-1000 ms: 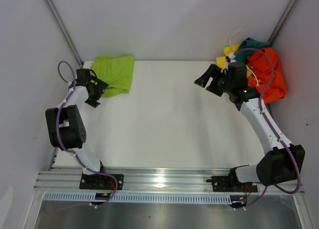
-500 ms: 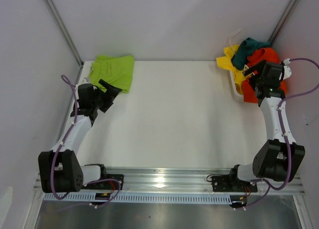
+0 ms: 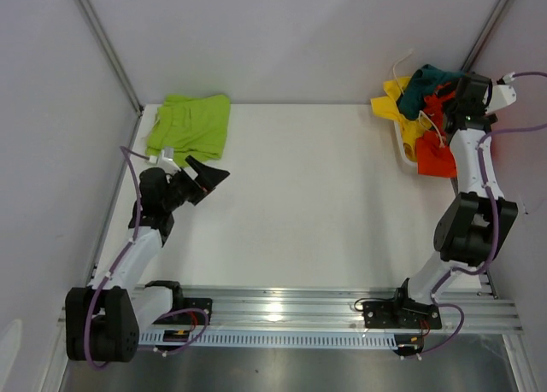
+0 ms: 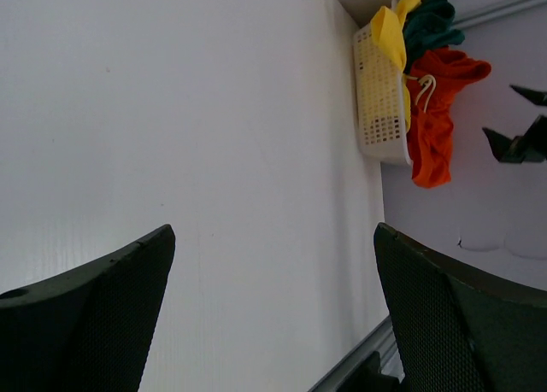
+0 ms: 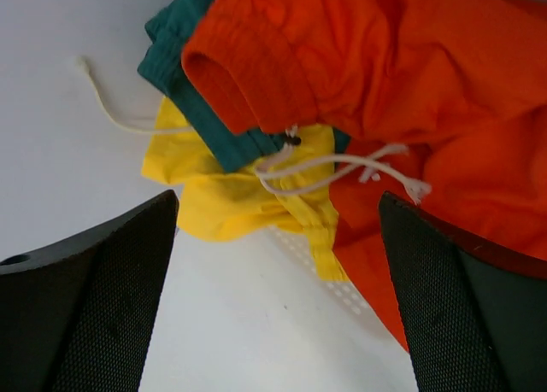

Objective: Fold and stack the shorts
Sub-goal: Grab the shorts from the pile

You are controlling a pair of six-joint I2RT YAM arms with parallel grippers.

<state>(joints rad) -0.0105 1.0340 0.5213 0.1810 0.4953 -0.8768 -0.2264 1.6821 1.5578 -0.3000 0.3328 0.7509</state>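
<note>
The lime green shorts (image 3: 190, 125) lie folded flat at the far left of the table. My left gripper (image 3: 205, 177) is open and empty, just in front of them and apart from them, pointing right; in its wrist view (image 4: 273, 230) only bare table lies between its fingers. The orange shorts (image 3: 436, 153), yellow shorts (image 3: 400, 110) and dark teal shorts (image 3: 427, 80) are heaped in the far right corner. My right gripper (image 3: 451, 97) hovers open and empty over that heap (image 5: 278, 200). The orange (image 5: 410, 67), teal (image 5: 184, 59) and yellow (image 5: 222, 196) pairs and a white drawstring (image 5: 342, 166) show there.
A white mesh basket (image 3: 400, 149) holds the heap against the right wall and also shows in the left wrist view (image 4: 380, 102). Grey walls close the left, far and right sides. An aluminium rail (image 3: 282, 307) runs along the near edge.
My left gripper has drawn back from the green shorts and turned to point right. My right arm has swung from just left of the heap in the far right corner to over it.
</note>
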